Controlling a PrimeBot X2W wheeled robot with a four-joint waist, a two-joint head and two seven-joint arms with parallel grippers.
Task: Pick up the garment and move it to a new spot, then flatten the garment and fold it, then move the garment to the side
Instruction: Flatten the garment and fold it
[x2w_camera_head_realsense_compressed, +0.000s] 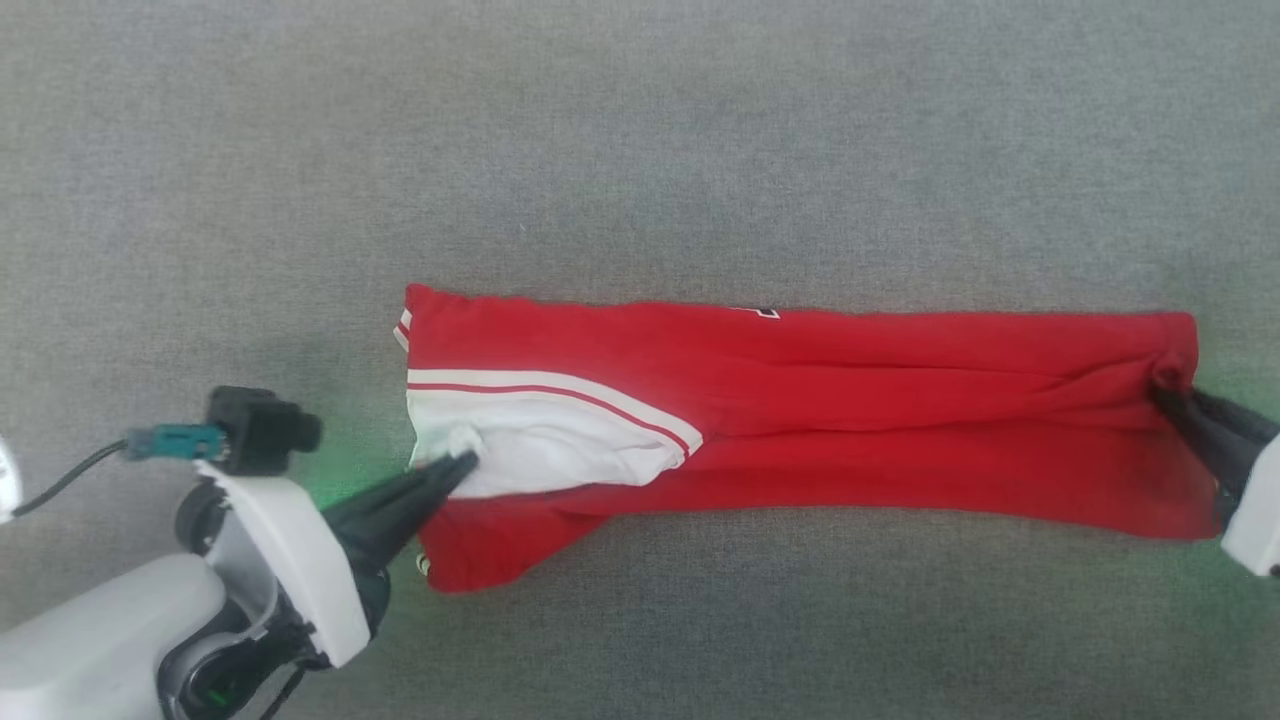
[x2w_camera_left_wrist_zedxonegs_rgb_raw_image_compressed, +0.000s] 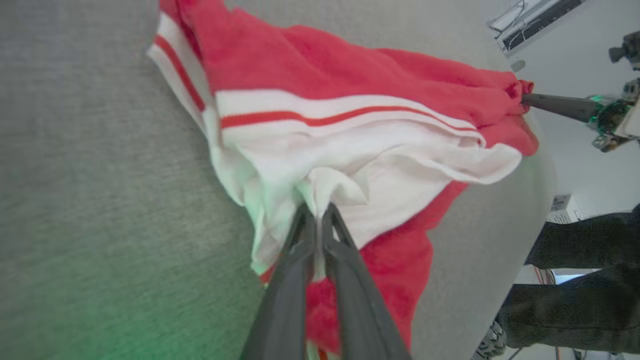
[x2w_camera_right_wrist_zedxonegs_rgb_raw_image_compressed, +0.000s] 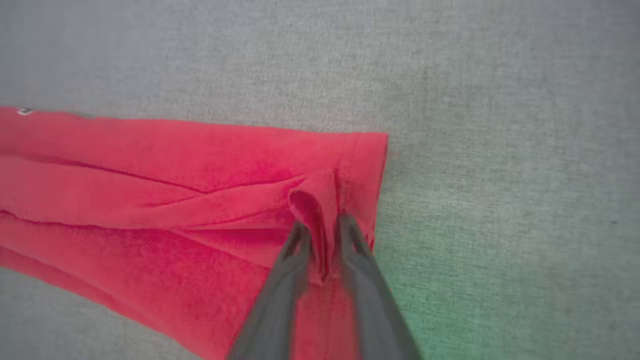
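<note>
The garment (x2w_camera_head_realsense_compressed: 850, 400), red with a white sleeve and striped trim, lies folded into a long band across the grey surface. My left gripper (x2w_camera_head_realsense_compressed: 462, 465) is shut on the white sleeve cloth at the band's left end; the left wrist view has that white fabric (x2w_camera_left_wrist_zedxonegs_rgb_raw_image_compressed: 350, 165) bunched between my dark fingers (x2w_camera_left_wrist_zedxonegs_rgb_raw_image_compressed: 300, 240). At the right end my right gripper (x2w_camera_head_realsense_compressed: 1165, 392) is shut on a pinch of the red hem. In the right wrist view a red fold (x2w_camera_right_wrist_zedxonegs_rgb_raw_image_compressed: 320, 220) stands pinched between both fingers (x2w_camera_right_wrist_zedxonegs_rgb_raw_image_compressed: 295, 250). Only a sliver of the dark number shows at the far edge.
Grey felt-like table surface (x2w_camera_head_realsense_compressed: 640, 140) spreads on all sides of the garment. In the left wrist view the table's edge curves off at the right, and a person's dark-trousered legs (x2w_camera_left_wrist_zedxonegs_rgb_raw_image_compressed: 575, 290) stand beyond it.
</note>
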